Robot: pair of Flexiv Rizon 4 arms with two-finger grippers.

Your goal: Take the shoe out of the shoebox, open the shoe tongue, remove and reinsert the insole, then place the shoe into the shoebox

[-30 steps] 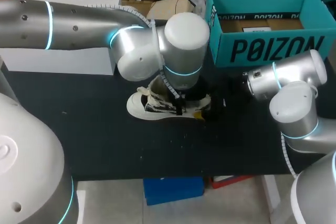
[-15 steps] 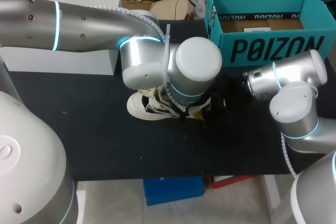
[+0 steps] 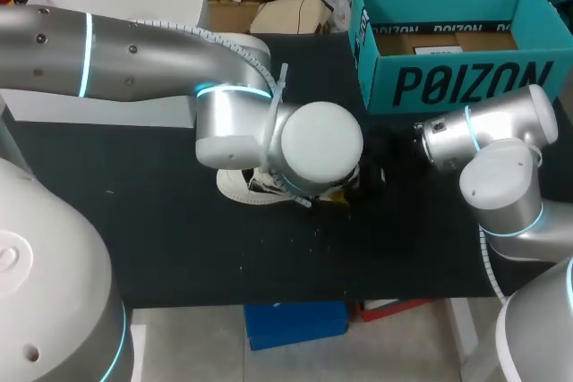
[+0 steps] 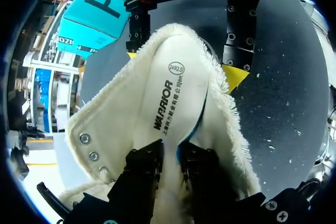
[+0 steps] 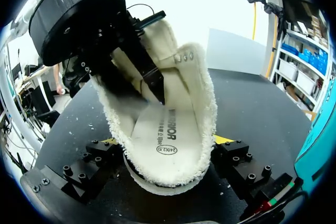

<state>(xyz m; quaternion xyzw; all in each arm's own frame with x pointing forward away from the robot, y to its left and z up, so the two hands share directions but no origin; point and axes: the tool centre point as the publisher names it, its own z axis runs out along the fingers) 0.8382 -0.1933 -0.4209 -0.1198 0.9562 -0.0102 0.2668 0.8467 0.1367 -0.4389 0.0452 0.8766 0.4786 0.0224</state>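
Note:
A white fleece-lined shoe [image 3: 235,183] stands upright on the black table, mostly hidden under my left wrist in the head view. My right gripper [image 5: 167,140] is shut on the shoe's heel [image 5: 173,179], one yellow-tipped finger [image 5: 227,141] on each side. My left gripper [image 4: 170,163] reaches into the shoe's opening and is shut on the middle of the white printed insole [image 4: 173,93], whose blue underside shows at one edge. The teal shoebox [image 3: 448,87] stands open at the back right, a flat cardboard piece inside it.
A white box [image 3: 107,105] stands at the back left, behind my left arm. Bare black tabletop [image 3: 179,257] runs from the shoe to the front edge. My right arm [image 3: 501,185] sits low at the right, just in front of the shoebox.
My left wrist has turned and tipped forward over the shoe, hiding more of it, and its fingers have narrowed. The right arm and the shoe stayed where they were.

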